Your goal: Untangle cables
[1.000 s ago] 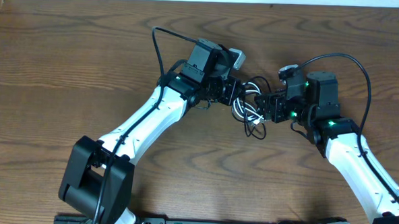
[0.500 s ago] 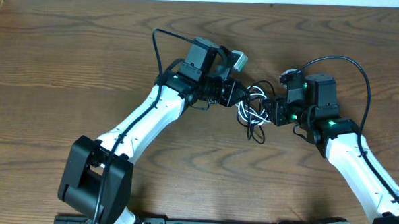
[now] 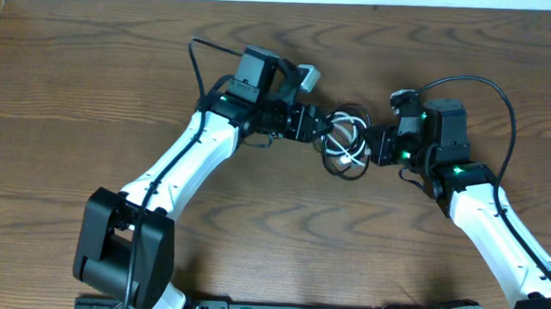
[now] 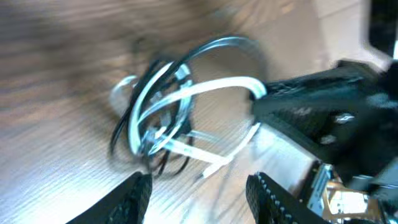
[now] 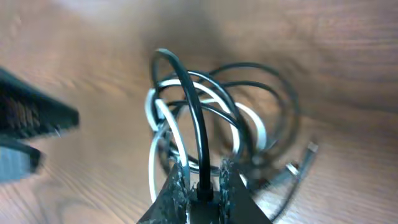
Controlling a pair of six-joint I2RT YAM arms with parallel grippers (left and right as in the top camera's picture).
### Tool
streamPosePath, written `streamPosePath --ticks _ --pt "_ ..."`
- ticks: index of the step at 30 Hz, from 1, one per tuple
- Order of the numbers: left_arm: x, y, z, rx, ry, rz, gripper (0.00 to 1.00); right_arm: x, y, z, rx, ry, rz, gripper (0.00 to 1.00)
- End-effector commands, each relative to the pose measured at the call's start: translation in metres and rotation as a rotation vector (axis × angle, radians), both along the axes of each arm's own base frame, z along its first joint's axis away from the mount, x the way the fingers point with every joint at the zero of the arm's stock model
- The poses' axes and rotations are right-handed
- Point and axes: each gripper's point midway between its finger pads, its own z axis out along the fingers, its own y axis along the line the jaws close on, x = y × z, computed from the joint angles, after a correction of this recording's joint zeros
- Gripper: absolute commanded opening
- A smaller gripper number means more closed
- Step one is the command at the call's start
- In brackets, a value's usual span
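The black and white cables hang in one tangled coil [image 3: 347, 142] above the wooden table between my two grippers. In the right wrist view my right gripper [image 5: 202, 186] is shut on the black cable [image 5: 188, 93], which arches up from the jaws over the white cable [image 5: 163, 121]. My left gripper [image 4: 202, 199] stands open just left of the coil [image 4: 165, 118], with nothing between its fingers [image 4: 132, 200]. From overhead, the left gripper [image 3: 318, 128] sits at the coil's left edge and the right gripper [image 3: 373, 146] at its right edge.
Brown wooden table [image 3: 92, 81] all around the coil. The right gripper's dark body [image 4: 323, 118] shows close behind the coil in the left wrist view. A thick black arm wire [image 3: 488, 89] loops over the right arm.
The left gripper has opened, let go of the coil and drawn back to the left. The right gripper has shut on the black cable. The coil has spread slightly leftward.
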Motion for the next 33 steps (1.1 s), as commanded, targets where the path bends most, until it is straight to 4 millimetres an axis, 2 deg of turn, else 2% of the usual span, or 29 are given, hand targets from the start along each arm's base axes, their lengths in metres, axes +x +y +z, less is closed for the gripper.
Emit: streamPosePath --ticks 1,3,7,21,23,25,28,31,33 --pt "0.008 0.025 -0.007 0.119 -0.008 0.090 0.55 0.007 0.003 0.009 0.107 0.033 -0.082 0.01" --pt "0.006 0.038 -0.021 0.205 0.017 0.130 0.60 0.007 0.008 0.015 0.133 0.016 -0.055 0.01" --pt "0.006 0.042 -0.027 0.231 0.021 0.143 0.61 0.005 0.019 0.025 0.182 -0.006 0.002 0.01" --pt "0.020 0.041 -0.022 0.222 -0.042 0.163 0.63 -0.005 0.041 0.046 0.293 -0.037 0.148 0.01" --pt "0.022 0.045 -0.030 0.253 -0.036 0.179 0.63 -0.005 0.041 0.046 0.291 -0.037 0.147 0.01" --pt "0.024 0.048 -0.037 0.276 -0.032 0.190 0.63 -0.004 0.038 0.043 0.279 -0.033 0.130 0.04" --pt "0.028 0.046 -0.045 0.278 -0.028 0.189 0.63 0.001 0.025 0.027 0.210 0.003 0.040 0.20" --pt "0.038 0.042 -0.056 0.273 -0.038 0.191 0.63 0.000 0.008 0.007 0.127 0.063 -0.051 0.26" --pt "0.042 0.041 -0.064 0.274 -0.038 0.191 0.63 -0.002 0.003 0.001 0.101 0.084 -0.077 0.27"
